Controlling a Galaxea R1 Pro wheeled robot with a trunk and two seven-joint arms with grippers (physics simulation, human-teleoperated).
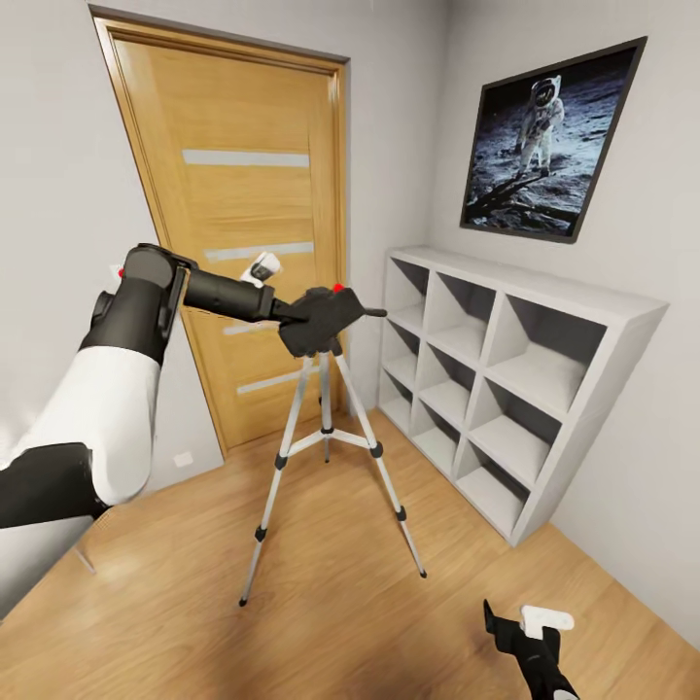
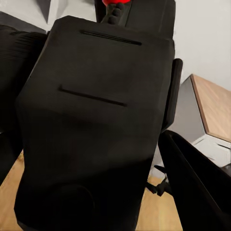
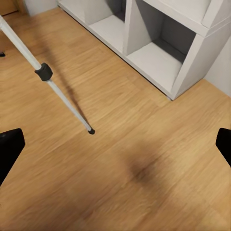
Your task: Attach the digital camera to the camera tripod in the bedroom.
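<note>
The black digital camera, with its red button on top, sits right at the top of the camera tripod, which stands on the wood floor before the oak door. My left gripper is shut on the camera from the left. In the left wrist view the camera's body lies between my dark fingers. The tripod's head is hidden behind the camera, so I cannot tell if the two are joined. My right gripper hangs low at the front right, open and holding nothing, above bare floor near a tripod leg.
White cube shelving lines the right wall under a framed astronaut picture. The oak door stands shut behind the tripod. The tripod's feet spread wide over the plank floor.
</note>
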